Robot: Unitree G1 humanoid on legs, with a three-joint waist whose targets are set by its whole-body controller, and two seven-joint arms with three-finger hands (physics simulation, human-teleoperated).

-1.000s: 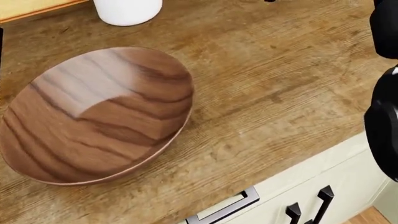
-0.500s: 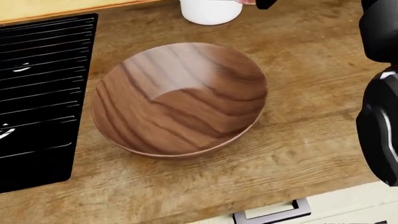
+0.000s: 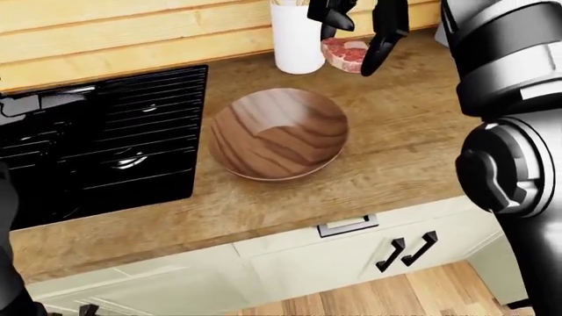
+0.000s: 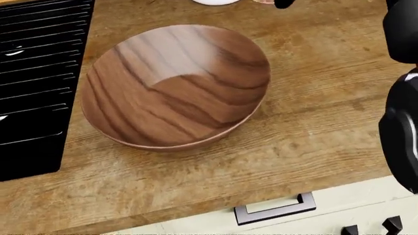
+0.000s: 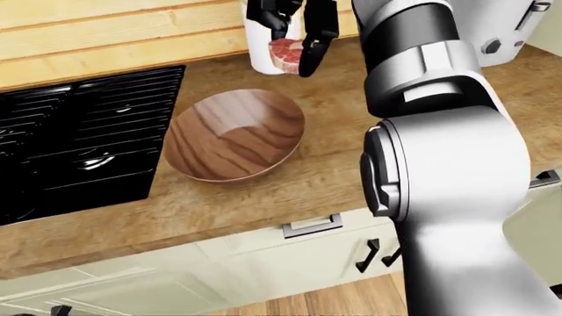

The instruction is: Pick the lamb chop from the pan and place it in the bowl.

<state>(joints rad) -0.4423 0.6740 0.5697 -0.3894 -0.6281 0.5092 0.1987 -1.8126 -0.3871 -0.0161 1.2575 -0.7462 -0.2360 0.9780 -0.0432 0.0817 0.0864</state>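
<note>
In the left-eye view, a wooden table [image 3: 395, 145] runs across the scene under a wall of pale horizontal planks [image 3: 132, 33]. A black ribbed stove [image 3: 105, 145] is set into its left part. The wooden bowl [image 3: 279, 134] stands empty near the middle, just right of the stove. Above it, near the top edge, the right robot hand [image 3: 356, 29] has its dark fingers closed round the lamb chop [image 3: 344, 54], red with a pale rim, held clear of the bowl and beside a white cylindrical container [image 3: 297, 39]. Below the table edge sit cream cabinet fronts [image 3: 351, 257] with dark handles [image 3: 408, 250], and a wooden floor [image 3: 413, 296] shows at the bottom.

The head view looks down closely: the bowl fills the middle, tilted toward the view's right, with the stove at the left edge and a metal drawer handle [image 4: 274, 209] below.

In the right-eye view, the right arm [image 5: 439, 164] fills the right side, grey and bulky, reaching up to the hand gripping the chop above the bowl's upper right. The left robot hand is partly in view at the left edge of the left-eye view.
</note>
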